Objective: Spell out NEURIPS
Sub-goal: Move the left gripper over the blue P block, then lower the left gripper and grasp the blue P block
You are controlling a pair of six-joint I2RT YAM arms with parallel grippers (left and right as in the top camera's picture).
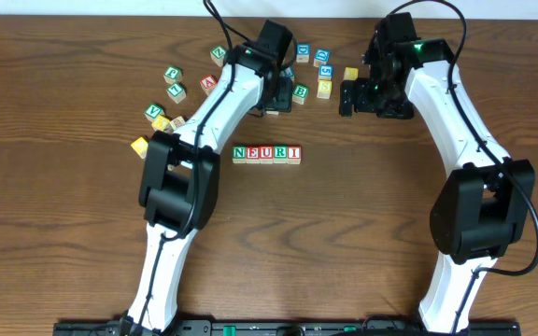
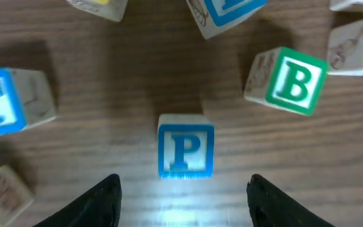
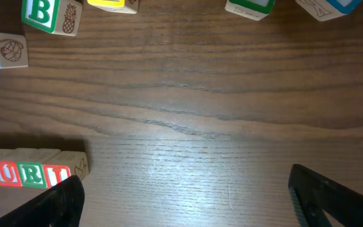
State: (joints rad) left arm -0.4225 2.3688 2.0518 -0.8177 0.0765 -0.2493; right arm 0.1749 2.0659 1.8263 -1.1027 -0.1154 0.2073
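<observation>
Spotter: Left gripper (image 2: 184, 208) hangs low at the far side of the table (image 2: 125, 94), jaws apart, holding nothing. P cube (image 2: 186, 146) sits upright on the wood, centred on the gap and just ahead of the fingertips (image 2: 106, 195), touching neither.

Recorder: We note the row (image 1: 266, 154) mid-table reads N-E-U-R-I, cubes touching. We judge the step in hand as fetching P, the sixth letter.

Spotter: Agreed. Next move, as we see it: advance until the pads flank P, close, lift, and set it against the I cube (image 1: 294, 154) on its right. B cube (image 2: 288, 81) stands near, tilted; we'd mind it.

Recorder: Right gripper (image 3: 188, 202) is spread wide and empty, over bare wood beyond the row's I end.
</observation>
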